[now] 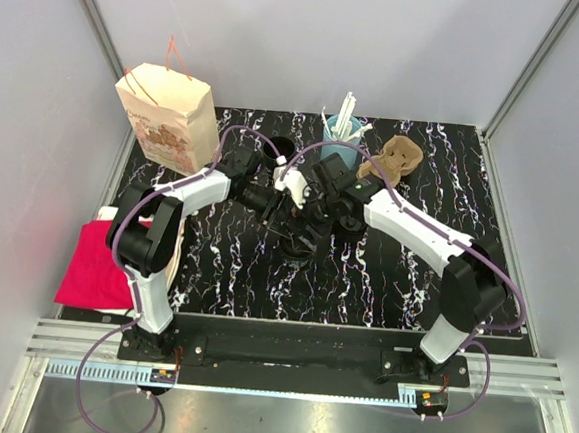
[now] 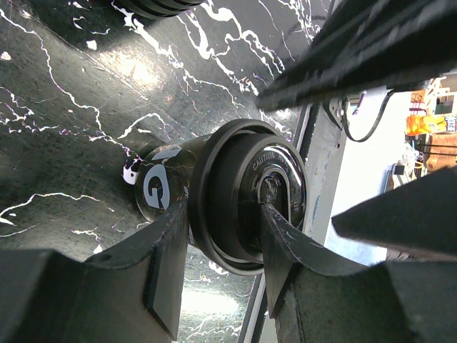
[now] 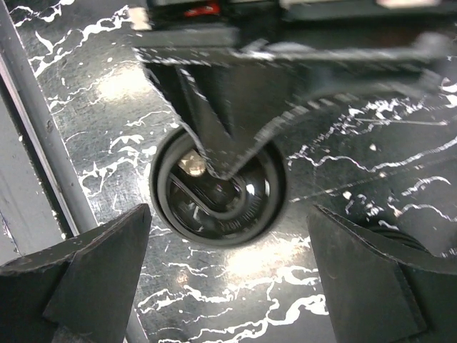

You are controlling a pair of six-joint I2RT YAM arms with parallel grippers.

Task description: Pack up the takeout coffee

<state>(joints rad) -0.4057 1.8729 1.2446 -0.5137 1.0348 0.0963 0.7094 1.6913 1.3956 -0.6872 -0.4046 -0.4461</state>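
pinching the coffee [image 2: 243, 179] by its lid, the left gripper [image 2: 225, 221] has one finger against the cup wall under the rim and the other laid over the lid's top, so its jaws are clamped across the rim and not round the whole cup. the right gripper [image 3: 228, 268] hangs straight above, jaws released and spread wide, a finger well out to each side of the lid and touching nothing. the coffee stands near the middle of the table [image 1: 226, 262], lid up, its long axis vertical. whether its base rests on the marble or is just off it i cannot tell. the coming move, as i judge it, turns on where the bag [image 1: 169, 117] is. it stands at the far left corner, beyond and to the left of the coffee, on the left arm's side, so the left arm is nearer and it has the grip. the cup should travel upright, and the thin hold on the rim could slip or pop the lid. counted: one lidded coffee, one lidless black cup [image 1: 278, 147] just behind the grippers, one round ridged black thing just right of the coffee, one blue cup [image 1: 339, 148] of white straws (too small to count), one bag, one brown lump [image 1: 394, 160] i cannot identify, one red cloth [image 1: 95, 261] off the table's left edge, two arms.
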